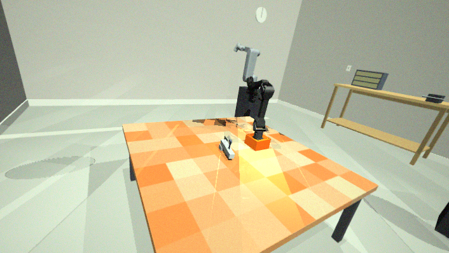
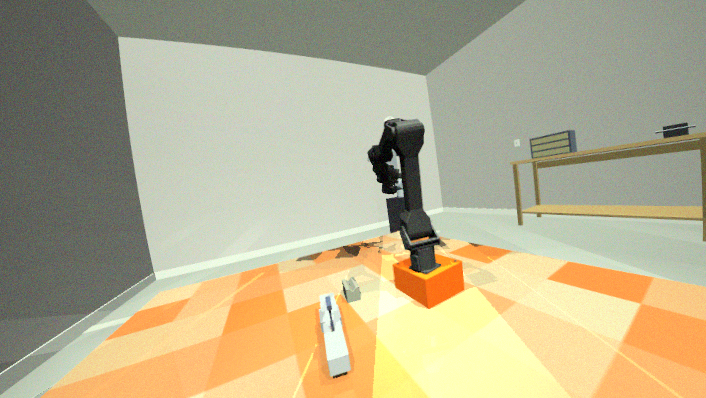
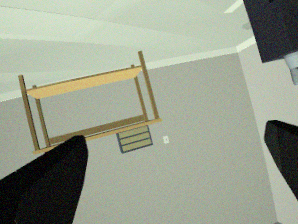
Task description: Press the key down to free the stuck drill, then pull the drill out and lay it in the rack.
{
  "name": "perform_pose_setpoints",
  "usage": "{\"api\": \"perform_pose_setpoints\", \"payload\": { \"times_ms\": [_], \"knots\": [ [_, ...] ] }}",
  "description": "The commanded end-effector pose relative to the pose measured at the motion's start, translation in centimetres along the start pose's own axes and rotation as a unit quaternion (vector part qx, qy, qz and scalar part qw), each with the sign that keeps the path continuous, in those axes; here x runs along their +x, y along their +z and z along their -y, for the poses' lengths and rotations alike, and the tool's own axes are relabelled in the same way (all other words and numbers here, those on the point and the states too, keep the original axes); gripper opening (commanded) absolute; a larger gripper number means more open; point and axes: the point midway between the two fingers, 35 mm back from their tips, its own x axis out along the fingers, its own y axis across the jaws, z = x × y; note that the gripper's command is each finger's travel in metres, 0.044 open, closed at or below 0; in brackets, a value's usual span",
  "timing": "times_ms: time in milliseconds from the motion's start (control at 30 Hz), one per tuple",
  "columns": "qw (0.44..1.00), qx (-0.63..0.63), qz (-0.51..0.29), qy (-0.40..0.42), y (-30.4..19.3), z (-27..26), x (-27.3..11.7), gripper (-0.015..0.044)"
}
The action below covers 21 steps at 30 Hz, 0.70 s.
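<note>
A long pale grey-white body (image 1: pixel 227 150) (image 2: pixel 335 346) lies on the table, with a slim dark blue and black piece (image 2: pixel 329 305) on its top; which part is the drill and which the key is too small to tell. A small notched grey block (image 2: pixel 352 291), perhaps the rack, stands just behind it. My gripper (image 1: pixel 252 98) (image 2: pixel 388 188) (image 3: pixel 177 137) is open and hangs high above the table, beyond these things. In the wrist view its black fingers stand wide apart with nothing between them, and none of the task's objects shows there.
The arm's orange base block (image 1: pixel 257 143) (image 2: pixel 428 287) stands to the right of the pale body on the checkered table (image 1: pixel 178 219). A second, pale grey arm (image 1: pixel 250 63) stands behind the table. A wooden bench (image 1: pixel 381 92) (image 3: pixel 85 85) with a drawer unit (image 1: pixel 369 79) (image 3: pixel 135 139) is along the right wall.
</note>
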Motion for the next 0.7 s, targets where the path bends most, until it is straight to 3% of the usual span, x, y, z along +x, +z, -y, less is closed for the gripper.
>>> {"api": "perform_pose_setpoints", "payload": {
  "times_ms": [0,300,467,667],
  "knots": [
    [1.0,0.0,0.0,0.0,0.0,0.0,0.0,0.0374],
    [1.0,0.004,0.005,-0.007,0.4,0.4,-0.3,0.0137],
    [0.994,0.042,0.064,-0.083,4.6,4.4,-3.7,0.0006],
    [0.975,0.065,0.156,-0.146,10.7,7.4,-9.4,0.0]
  ]
}}
